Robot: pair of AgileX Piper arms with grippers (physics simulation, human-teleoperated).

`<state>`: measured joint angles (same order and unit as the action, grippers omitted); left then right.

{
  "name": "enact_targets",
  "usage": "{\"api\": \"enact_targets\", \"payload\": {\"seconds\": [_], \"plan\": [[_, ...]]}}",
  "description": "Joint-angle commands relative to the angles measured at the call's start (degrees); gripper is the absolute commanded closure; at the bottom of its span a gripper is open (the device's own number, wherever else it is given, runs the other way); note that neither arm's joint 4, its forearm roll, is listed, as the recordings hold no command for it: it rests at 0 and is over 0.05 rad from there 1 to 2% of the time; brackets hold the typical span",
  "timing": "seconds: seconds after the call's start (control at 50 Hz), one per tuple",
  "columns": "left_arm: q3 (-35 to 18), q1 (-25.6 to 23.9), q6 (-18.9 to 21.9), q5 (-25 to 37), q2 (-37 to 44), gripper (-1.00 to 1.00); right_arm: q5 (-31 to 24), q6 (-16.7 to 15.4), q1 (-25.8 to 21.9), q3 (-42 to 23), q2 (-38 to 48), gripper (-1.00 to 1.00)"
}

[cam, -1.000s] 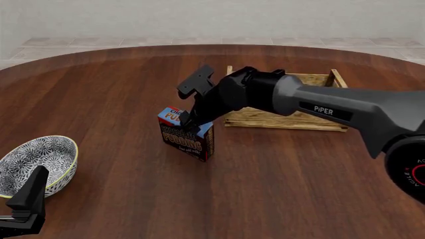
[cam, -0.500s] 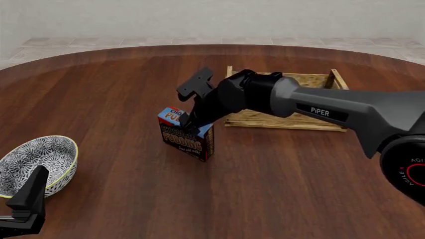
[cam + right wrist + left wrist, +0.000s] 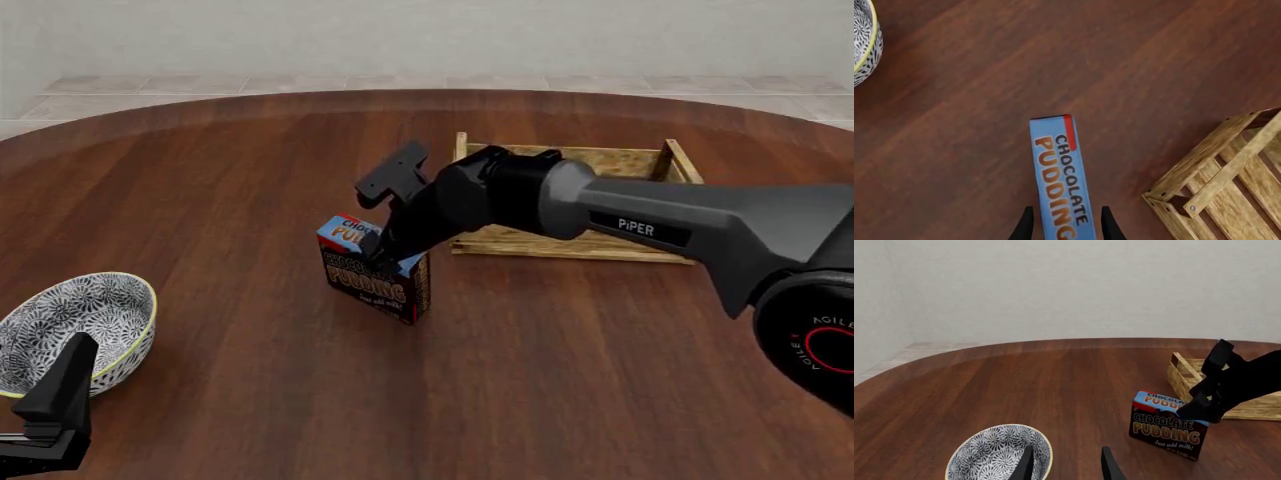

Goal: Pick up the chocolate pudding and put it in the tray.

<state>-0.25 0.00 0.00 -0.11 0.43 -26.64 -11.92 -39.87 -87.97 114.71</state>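
The chocolate pudding (image 3: 375, 272) stands upright on the table, just left of the tray (image 3: 577, 243), a wooden slat crate. My right gripper (image 3: 382, 250) reaches down over the carton's top. In the right wrist view the gripper (image 3: 1065, 210) is open, one finger on each side of the blue top band of the pudding (image 3: 1057, 165), with thin gaps showing. The tray's corner (image 3: 1214, 175) lies close by. My left gripper (image 3: 64, 375) rests open at the near left, far from the carton. The left wrist view shows the pudding (image 3: 1167, 427) and tray (image 3: 1184, 375) ahead.
A blue-and-white patterned bowl (image 3: 78, 328) with a yellow rim sits at the near left beside my left gripper (image 3: 1067, 450); the bowl (image 3: 995, 452) is right beside its fingers. The round wooden table (image 3: 240, 190) stretches around everything.
My right arm has settled slightly lower and leftward over the carton. The carton, tray, bowl and left arm have not moved.
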Motion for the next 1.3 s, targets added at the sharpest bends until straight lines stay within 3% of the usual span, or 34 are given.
{"api": "enact_targets", "payload": {"seconds": [0.02,1.3], "plan": [[0.0,0.0,0.0,0.0,0.0,-1.00,0.3,0.2,-0.1,0.2,0.4,-1.00],[0.0,0.0,0.0,0.0,0.0,-1.00,1.5,1.2,0.5,1.9,1.7,-1.00]]}}
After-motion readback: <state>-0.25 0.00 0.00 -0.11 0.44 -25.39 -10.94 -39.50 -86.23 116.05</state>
